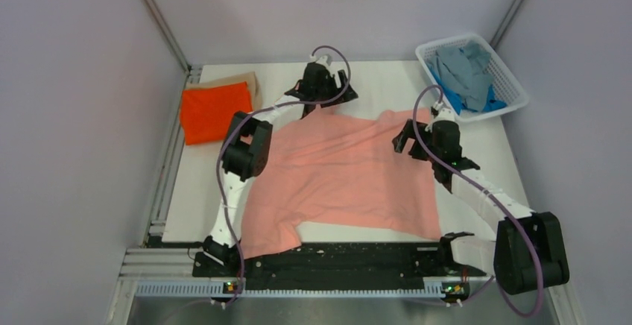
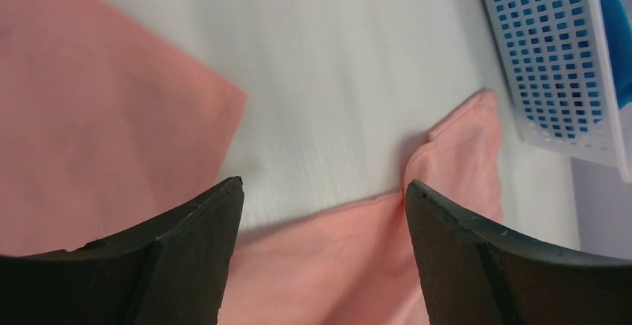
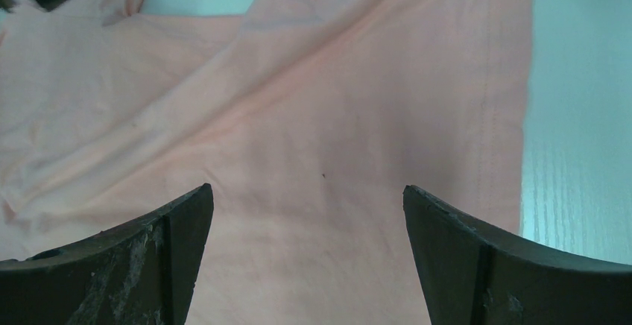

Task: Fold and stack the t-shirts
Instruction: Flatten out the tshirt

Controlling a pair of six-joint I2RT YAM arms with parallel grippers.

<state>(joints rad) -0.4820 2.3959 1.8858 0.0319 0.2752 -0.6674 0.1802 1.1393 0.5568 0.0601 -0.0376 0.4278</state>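
Observation:
A salmon pink t-shirt (image 1: 343,176) lies spread out across the middle of the table. My left gripper (image 1: 325,101) is open and empty over the shirt's far edge; in the left wrist view the gripper (image 2: 324,191) has the shirt's edge (image 2: 335,258) between the jaws. My right gripper (image 1: 406,142) is open and empty above the shirt's right part; in the right wrist view the gripper (image 3: 308,191) has flat pink cloth (image 3: 335,116) below it. A folded bright orange shirt (image 1: 212,109) lies at far left on a tan one (image 1: 242,80). Grey (image 1: 462,71) and blue (image 1: 492,105) shirts lie in the basket.
The white mesh basket (image 1: 514,86) stands at the far right corner, and it also shows in the left wrist view (image 2: 551,57). Bare white table (image 1: 387,83) shows beyond the pink shirt and to its right (image 3: 581,116). Grey walls enclose the table.

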